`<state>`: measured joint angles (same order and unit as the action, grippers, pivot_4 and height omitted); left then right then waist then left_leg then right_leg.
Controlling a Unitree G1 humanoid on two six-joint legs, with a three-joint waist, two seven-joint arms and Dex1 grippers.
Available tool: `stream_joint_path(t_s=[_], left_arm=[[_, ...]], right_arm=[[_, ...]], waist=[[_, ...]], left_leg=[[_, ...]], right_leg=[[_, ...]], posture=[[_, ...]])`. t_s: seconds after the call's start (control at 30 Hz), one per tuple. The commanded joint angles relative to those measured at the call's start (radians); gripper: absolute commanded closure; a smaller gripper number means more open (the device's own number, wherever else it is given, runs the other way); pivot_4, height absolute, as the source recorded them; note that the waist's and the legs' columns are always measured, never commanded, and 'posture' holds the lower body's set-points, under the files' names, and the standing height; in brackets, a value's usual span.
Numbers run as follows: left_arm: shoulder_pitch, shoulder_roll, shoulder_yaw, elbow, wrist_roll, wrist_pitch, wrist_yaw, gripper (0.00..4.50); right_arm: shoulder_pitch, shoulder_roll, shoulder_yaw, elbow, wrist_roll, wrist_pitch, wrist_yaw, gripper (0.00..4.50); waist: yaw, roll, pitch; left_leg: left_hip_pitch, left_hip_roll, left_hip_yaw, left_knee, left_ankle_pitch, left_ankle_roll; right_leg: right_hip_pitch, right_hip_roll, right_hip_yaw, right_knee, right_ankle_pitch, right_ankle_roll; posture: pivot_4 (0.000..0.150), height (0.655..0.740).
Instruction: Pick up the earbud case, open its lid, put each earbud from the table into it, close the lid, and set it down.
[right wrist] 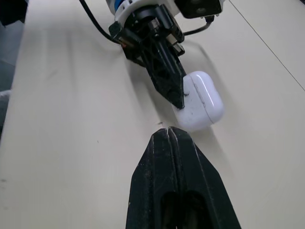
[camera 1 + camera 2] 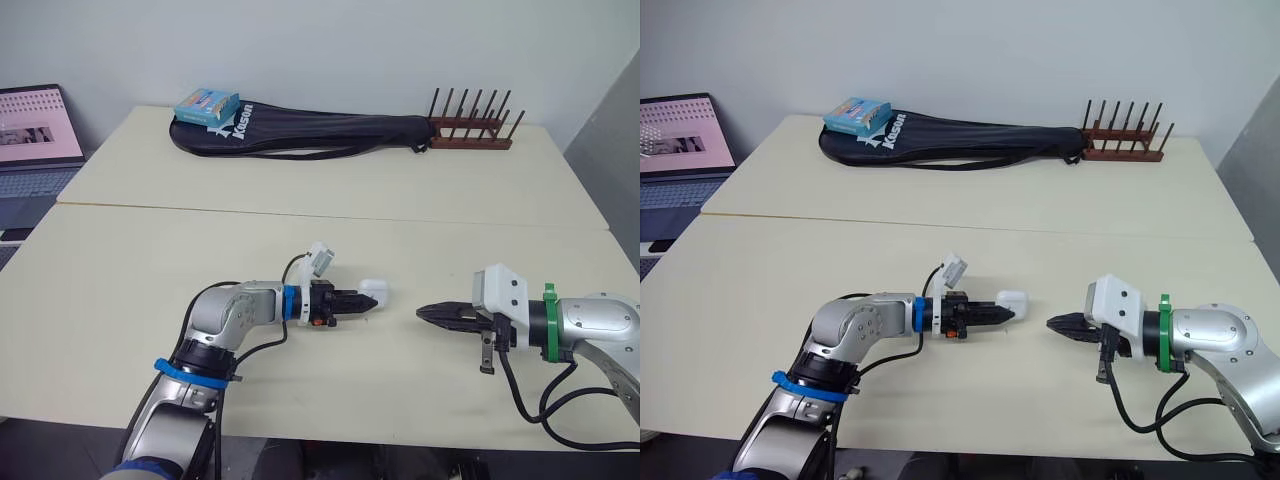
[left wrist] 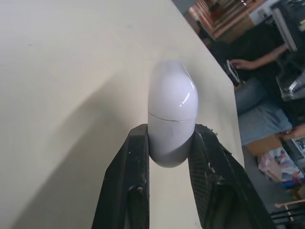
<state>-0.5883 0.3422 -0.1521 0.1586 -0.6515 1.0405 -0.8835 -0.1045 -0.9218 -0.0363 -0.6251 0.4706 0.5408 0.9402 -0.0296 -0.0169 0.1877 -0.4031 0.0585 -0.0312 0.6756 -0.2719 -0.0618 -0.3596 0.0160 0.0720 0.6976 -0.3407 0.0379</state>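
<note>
The left gripper (image 2: 365, 301) clamped the base of the earbud case (image 2: 372, 293), while the right gripper (image 2: 425, 313), fingers pressed together, hung just beside the case.

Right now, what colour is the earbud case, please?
The case is white; best in left wrist view.

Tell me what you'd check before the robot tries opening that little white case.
1. Grip of left gripper on earbud case: ok.
2. Lid end clear of the fingers: ok.
3. Lid shut, seam even: ok.
4. Tip of right gripper aimed at the case, apart from it: ok.
5. Case lifted off the table: cannot tell.
</note>
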Motion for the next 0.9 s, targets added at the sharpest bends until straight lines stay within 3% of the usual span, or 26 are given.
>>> stream_joint_path(t_s=[0.03,0.1,0.13,0.23,0.4,0.43,0.5,0.67,0.73,0.87,0.9], left_arm=[[-0.022,0.008,-0.011,0.042,0.014,0.020,-0.024,3.75],[-0.026,0.027,-0.040,0.071,0.051,-0.002,-0.038,3.75],[-0.026,0.035,-0.052,0.082,0.076,-0.021,-0.036,3.04],[-0.024,0.070,-0.057,0.096,0.111,-0.054,-0.051,2.18],[0.065,0.224,-0.064,-0.029,0.149,-0.130,-0.111,0.69],[0.092,0.259,-0.061,-0.070,0.151,-0.144,-0.122,0.37],[0.158,0.339,-0.047,-0.154,0.159,-0.191,-0.140,0.00],[0.349,0.527,0.057,-0.317,0.212,-0.425,-0.201,0.00],[0.431,0.602,0.162,-0.385,0.193,-0.496,-0.248,0.00],[0.537,0.650,0.310,-0.472,0.204,-0.605,-0.241,0.00],[0.552,0.649,0.340,-0.484,0.200,-0.622,-0.238,0.00]], right_arm=[[-0.016,-0.003,-0.029,-0.024,-0.004,0.020,-0.033,4.50],[-0.017,-0.012,-0.028,-0.020,0.002,0.032,-0.029,4.50],[-0.017,-0.015,-0.028,-0.020,0.005,0.036,-0.029,4.50],[-0.022,-0.020,-0.022,-0.016,0.007,0.046,-0.026,4.50],[-0.031,-0.027,-0.019,-0.003,0.006,0.050,-0.013,4.50],[-0.033,-0.029,-0.019,0.002,0.005,0.048,-0.008,4.33],[-0.045,-0.037,-0.022,0.013,0.008,0.039,0.010,3.90],[-0.096,-0.072,-0.039,0.062,0.013,0.015,0.076,2.14],[-0.110,-0.112,-0.064,0.090,0.020,-0.031,0.152,1.40],[-0.122,-0.149,-0.106,0.152,0.041,-0.096,0.250,0.02],[-0.127,-0.157,-0.107,0.172,0.032,-0.117,0.270,0.02]], waist=[[0.000,0.000,0.000],[0.000,0.000,0.000],[0.000,0.000,0.000],[0.000,0.000,0.000],[-0.014,0.001,0.000],[-0.019,0.001,-0.001],[-0.022,0.001,-0.001],[-0.025,0.001,-0.001],[-0.019,0.001,0.000],[0.000,0.001,0.000],[0.003,0.000,0.000]], left_leg=[[0.000,0.000,0.000,0.000,0.000,0.000],[0.001,0.000,0.000,0.000,0.000,0.000],[0.001,0.000,0.000,0.000,0.000,0.000],[0.001,0.000,0.000,0.000,0.000,0.000],[0.005,0.002,0.001,0.000,0.000,0.000],[0.006,0.003,0.001,-0.001,0.000,0.000],[0.006,0.004,0.002,-0.002,0.000,0.000],[0.007,0.004,0.004,-0.009,0.001,-0.001],[0.006,0.003,0.004,-0.011,0.001,-0.003],[-0.001,0.004,0.005,-0.012,0.002,-0.003],[-0.001,0.004,0.004,-0.011,0.002,-0.003]], right_leg=[[0.000,0.000,0.000,0.000,0.000,0.000],[0.001,0.000,0.000,0.000,0.000,0.000],[0.001,0.000,0.000,0.000,0.000,0.000],[0.002,0.000,0.000,0.000,0.000,0.000],[0.004,0.001,0.001,0.000,0.000,0.000],[0.004,0.002,0.001,0.000,0.000,0.000],[0.004,0.002,0.001,0.001,0.000,0.000],[0.001,0.000,0.004,0.000,0.000,-0.001],[-0.001,0.000,0.003,-0.001,-0.001,-0.002],[-0.009,-0.001,0.002,-0.001,-0.001,-0.002],[-0.010,-0.001,0.002,-0.001,-0.001,-0.002]], posture=[[0.150,0.7157],[0.150,0.7157],[0.150,0.7157],[0.150,0.7157],[0.150,0.7157],[0.150,0.7157],[0.150,0.7157],[0.150,0.7157],[0.150,0.7157],[0.150,0.7157],[0.150,0.7157]])
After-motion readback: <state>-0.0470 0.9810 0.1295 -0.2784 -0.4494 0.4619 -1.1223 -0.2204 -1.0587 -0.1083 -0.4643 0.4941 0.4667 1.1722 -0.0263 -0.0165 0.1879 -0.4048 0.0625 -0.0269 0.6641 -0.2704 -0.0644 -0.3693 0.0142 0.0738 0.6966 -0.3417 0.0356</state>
